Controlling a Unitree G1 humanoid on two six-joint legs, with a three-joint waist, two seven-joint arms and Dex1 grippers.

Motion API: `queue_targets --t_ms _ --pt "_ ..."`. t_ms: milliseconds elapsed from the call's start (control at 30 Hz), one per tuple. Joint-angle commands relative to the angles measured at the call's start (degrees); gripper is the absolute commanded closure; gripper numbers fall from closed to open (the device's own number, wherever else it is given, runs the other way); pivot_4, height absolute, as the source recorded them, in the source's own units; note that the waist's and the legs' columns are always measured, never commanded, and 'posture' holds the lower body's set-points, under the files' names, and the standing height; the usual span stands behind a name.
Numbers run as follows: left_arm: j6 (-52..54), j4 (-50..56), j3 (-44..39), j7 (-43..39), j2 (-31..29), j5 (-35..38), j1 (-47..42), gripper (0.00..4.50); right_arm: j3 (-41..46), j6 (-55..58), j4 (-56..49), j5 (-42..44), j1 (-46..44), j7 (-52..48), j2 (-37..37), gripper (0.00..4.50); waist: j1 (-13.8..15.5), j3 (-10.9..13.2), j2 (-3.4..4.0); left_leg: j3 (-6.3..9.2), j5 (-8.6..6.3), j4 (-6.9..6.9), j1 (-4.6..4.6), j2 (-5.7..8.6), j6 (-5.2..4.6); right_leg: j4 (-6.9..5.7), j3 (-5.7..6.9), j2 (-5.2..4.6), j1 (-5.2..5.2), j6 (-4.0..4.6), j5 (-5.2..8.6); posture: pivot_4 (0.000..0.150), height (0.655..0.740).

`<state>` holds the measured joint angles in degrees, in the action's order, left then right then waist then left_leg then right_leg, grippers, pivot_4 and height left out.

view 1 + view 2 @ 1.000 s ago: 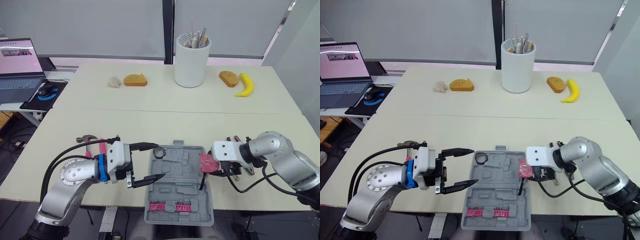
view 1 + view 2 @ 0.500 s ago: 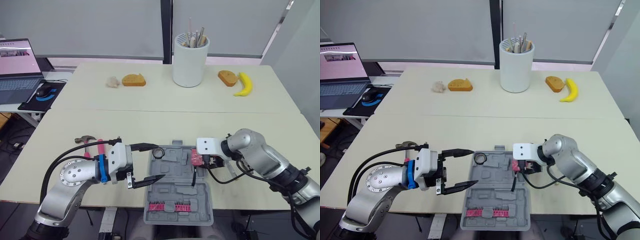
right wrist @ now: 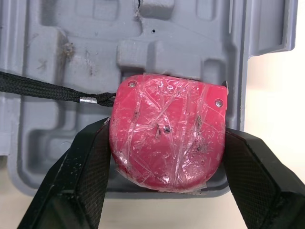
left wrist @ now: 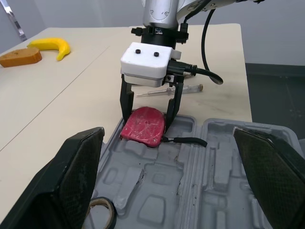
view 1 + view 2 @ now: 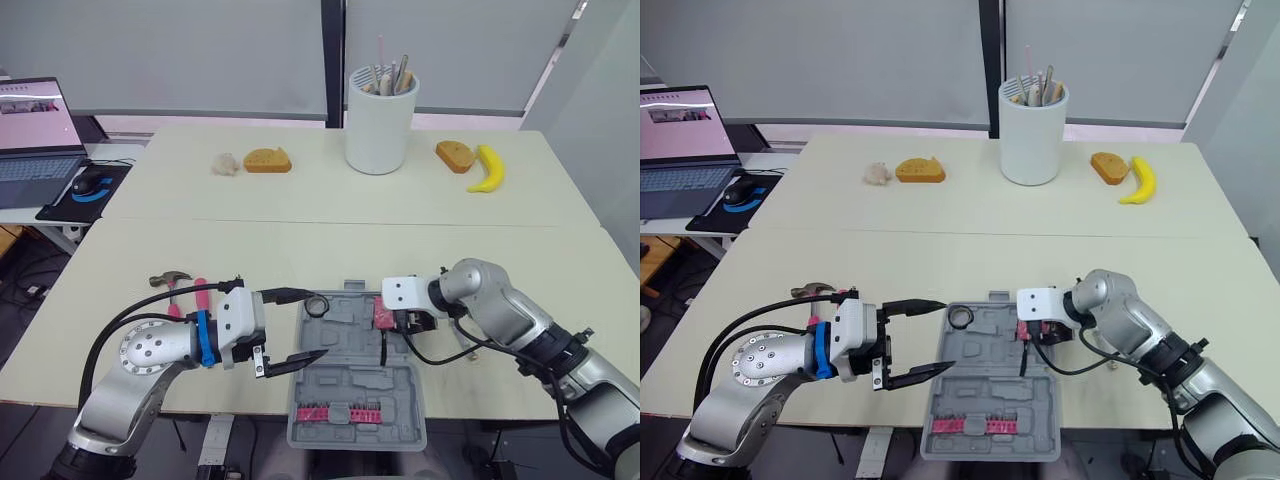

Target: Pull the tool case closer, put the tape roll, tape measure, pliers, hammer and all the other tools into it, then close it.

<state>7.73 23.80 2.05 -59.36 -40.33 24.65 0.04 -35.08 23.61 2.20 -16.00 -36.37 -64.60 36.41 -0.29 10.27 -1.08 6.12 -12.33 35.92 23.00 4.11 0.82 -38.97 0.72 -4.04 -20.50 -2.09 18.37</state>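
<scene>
Holding the red tape measure (image 3: pixel 167 138) clamped between its jaws, our right gripper (image 4: pixel 147 118) hangs just above the far right pocket of the open tool case (image 5: pixel 345 378). We judge the release goes straight down. Our left gripper (image 5: pixel 318 322), jaws spread wide, hovers at the case's left edge beside the tape roll (image 5: pixel 318 304). The hammer (image 5: pixel 172 280) lies on the bench (image 5: pixel 300 250) beyond that arm.
</scene>
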Motion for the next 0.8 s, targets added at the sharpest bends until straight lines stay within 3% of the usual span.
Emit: queue_targets --t_ms 33,67,133,233,567,700,800 --pt "-0.20 0.97 -0.34 0.22 -0.19 -0.29 -0.87 0.00 0.93 -1.40 0.17 -1.04 -0.37 0.75 -0.36 1.37 0.00 0.00 0.00 0.00 0.00 0.00 0.00 0.00 0.00 0.00 0.00 0.00 0.00 0.00 0.00 0.150 0.7400" --pt "-0.23 0.86 -0.32 0.23 -0.14 -0.40 -1.04 0.00 1.03 -1.61 0.31 -1.18 -0.33 0.81 -0.51 1.37 -0.01 0.00 0.00 0.00 0.00 0.00 -0.01 0.00 0.00 0.00 0.00 0.00 0.00 0.00 0.00 0.150 0.7400" --pt "-0.26 0.72 -0.28 0.12 -0.09 -0.52 -1.22 0.00 1.26 -1.96 0.08 -1.40 -0.20 0.76 -0.48 0.64 -0.04 0.00 0.00 0.00 0.00 0.00 -0.01 0.00 0.00 0.00 -0.01 0.01 0.00 0.00 0.00 0.150 0.7400" --pt "-0.22 0.59 -0.22 -0.10 -0.03 -0.55 -1.36 0.00 2.32 -1.80 -1.88 -0.88 -0.17 0.44 -0.08 0.06 -0.06 0.00 0.01 0.00 0.00 -0.01 -0.01 -0.01 0.00 -0.01 -0.01 0.02 -0.02 0.00 0.00 0.150 0.7400" --pt "-0.85 -0.27 0.07 -0.58 0.21 -1.02 -1.92 0.00 9.90 3.90 -15.34 6.31 2.64 -3.77 3.35 0.06 0.03 0.01 0.01 0.01 -0.01 -0.02 0.01 0.00 0.01 0.01 -0.01 0.01 -0.02 0.00 0.00 0.150 0.7400" --pt "-1.38 -0.87 0.20 -1.62 0.08 -0.71 -2.81 0.00 18.41 -2.36 -17.42 14.67 10.39 -2.57 4.17 0.06 0.31 0.00 0.00 0.02 -0.02 -0.02 0.02 0.00 0.01 0.04 0.00 0.00 0.01 0.00 0.00 0.150 0.7400" --pt "-1.73 -1.60 0.27 -2.34 0.07 -0.78 -3.57 0.00 21.73 -6.05 -15.02 16.25 14.83 1.92 2.13 0.71 0.24 0.01 0.00 0.00 -0.02 -0.02 0.02 0.01 0.01 0.06 0.00 -0.01 0.04 0.00 0.00 0.150 0.7400"
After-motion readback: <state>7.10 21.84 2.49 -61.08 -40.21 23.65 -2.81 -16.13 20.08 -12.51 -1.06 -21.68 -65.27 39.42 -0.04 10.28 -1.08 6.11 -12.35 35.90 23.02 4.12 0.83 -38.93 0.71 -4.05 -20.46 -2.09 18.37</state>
